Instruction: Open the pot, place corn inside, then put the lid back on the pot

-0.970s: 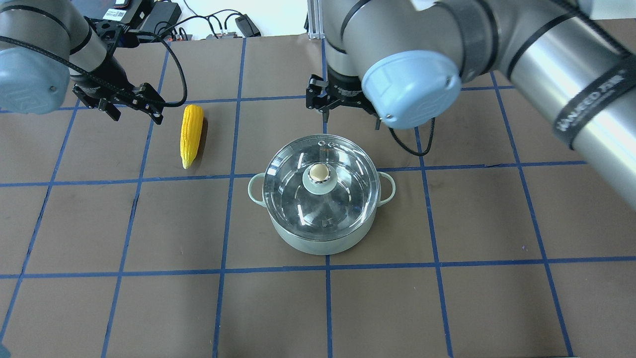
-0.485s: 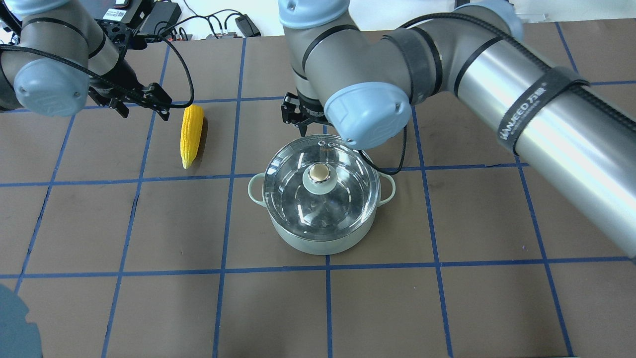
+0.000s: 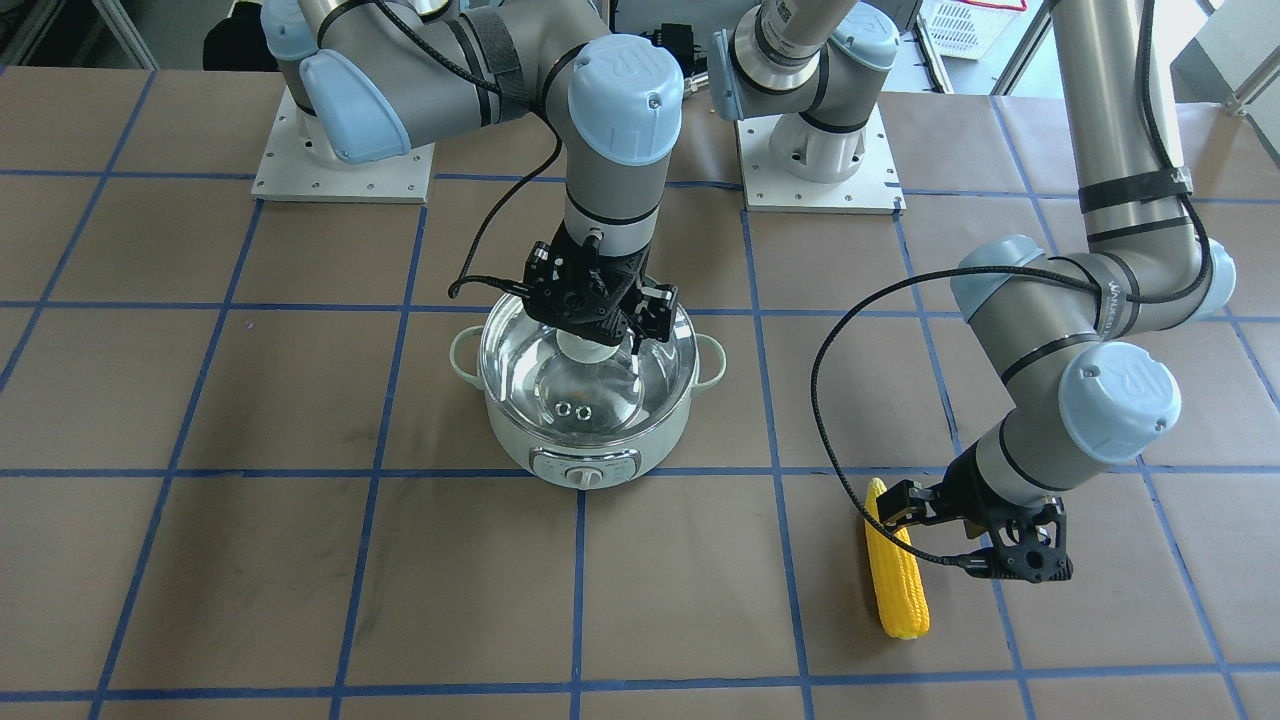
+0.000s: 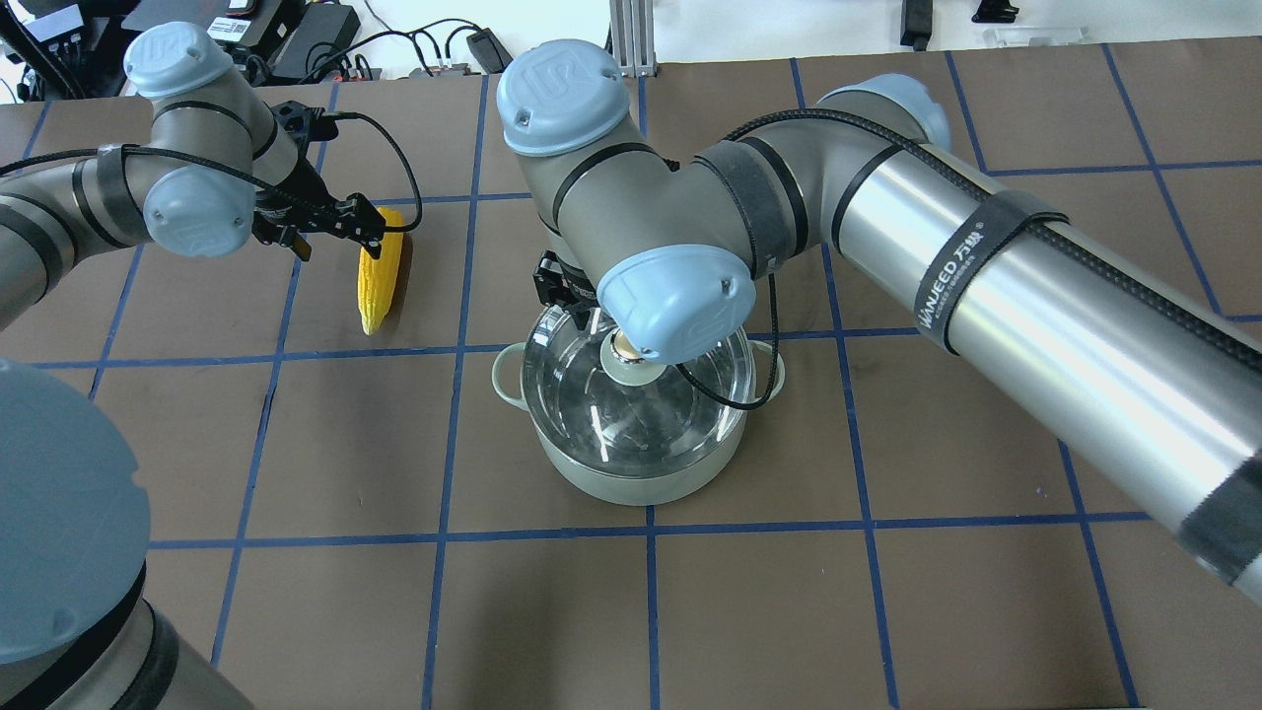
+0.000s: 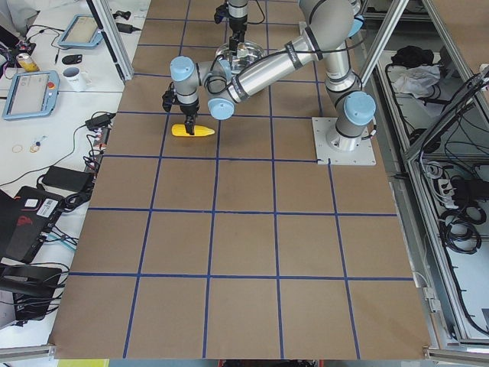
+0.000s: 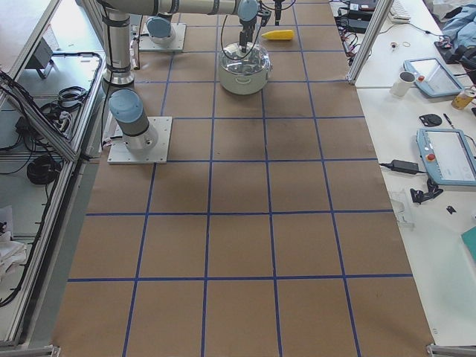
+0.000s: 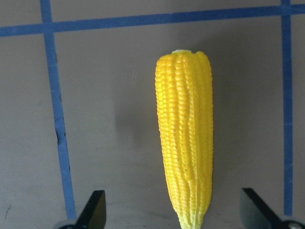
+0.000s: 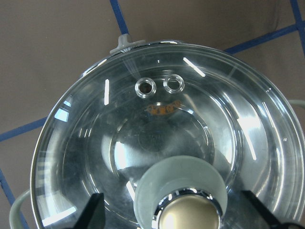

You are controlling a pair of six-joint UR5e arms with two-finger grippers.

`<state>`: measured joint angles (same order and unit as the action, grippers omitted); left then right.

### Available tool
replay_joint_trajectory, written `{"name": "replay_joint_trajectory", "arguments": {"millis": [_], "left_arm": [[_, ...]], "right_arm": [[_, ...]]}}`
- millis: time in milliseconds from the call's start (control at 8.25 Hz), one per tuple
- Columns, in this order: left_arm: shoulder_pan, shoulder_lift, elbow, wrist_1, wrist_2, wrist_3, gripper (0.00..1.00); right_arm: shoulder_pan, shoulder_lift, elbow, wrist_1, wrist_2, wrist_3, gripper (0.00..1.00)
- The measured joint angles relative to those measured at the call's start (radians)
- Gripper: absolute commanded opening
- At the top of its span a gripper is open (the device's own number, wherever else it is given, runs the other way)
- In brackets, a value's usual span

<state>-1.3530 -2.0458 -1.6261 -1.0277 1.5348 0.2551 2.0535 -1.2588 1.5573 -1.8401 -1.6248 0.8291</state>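
1. Right gripper [image 8: 174, 212]: spread wide. From my remote station the wrist view shows one fingertip on either side of the beige knob [image 8: 188, 215], and neither visibly touches it.
2. The knob lies directly in the gap between those fingertips. I judge that the coming move turns on this relation: close on the knob, then lift straight up.
3. The knob crowns the glass lid [image 8: 157, 109]. The lid sits level and seated on the mint-green pot [image 3: 585, 450], so the pot is closed and no step of the task is done yet.
4. Left gripper [image 7: 174, 212]: also spread, holding nothing, and hanging over the corn [image 7: 186, 133].
5. The ear's long axis runs at right angles to the line joining the two fingertips, with its tapered end showing between them. I judge that a straight descent would pinch it across its width. The gripper hangs roughly 10 cm above the table.
6. The corn lies flat on the brown table [image 4: 887, 611], well apart from the pot and on the robot's left. The left arm is therefore nearer the corn, and the right arm nearer the pot.
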Motion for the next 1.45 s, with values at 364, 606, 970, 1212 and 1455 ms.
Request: {"name": "replay_joint_trajectory", "arguments": {"millis": [364, 606, 970, 1212, 1455], "left_arm": [[0.000, -0.056, 0.002, 0.031, -0.017, -0.059, 1.00], [0.000, -0.088, 0.003, 0.054, -0.019, -0.077, 0.94], [-0.001, -0.105, 0.005, 0.060, -0.039, -0.161, 0.00], [-0.001, -0.105, 0.007, 0.055, -0.068, -0.222, 0.00], [-0.002, -0.097, 0.009, 0.040, -0.071, -0.245, 0.00]], "right_arm": [[0.000, -0.001, 0.001, 0.004, 0.001, -0.008, 0.82], [-0.001, -0.002, 0.001, 0.008, 0.001, -0.039, 0.82], [-0.005, -0.004, 0.003, 0.016, -0.004, -0.096, 0.82], [-0.007, -0.005, 0.004, 0.022, -0.003, -0.123, 0.62], [-0.007, -0.005, 0.006, 0.024, -0.001, -0.161, 0.31]]}}
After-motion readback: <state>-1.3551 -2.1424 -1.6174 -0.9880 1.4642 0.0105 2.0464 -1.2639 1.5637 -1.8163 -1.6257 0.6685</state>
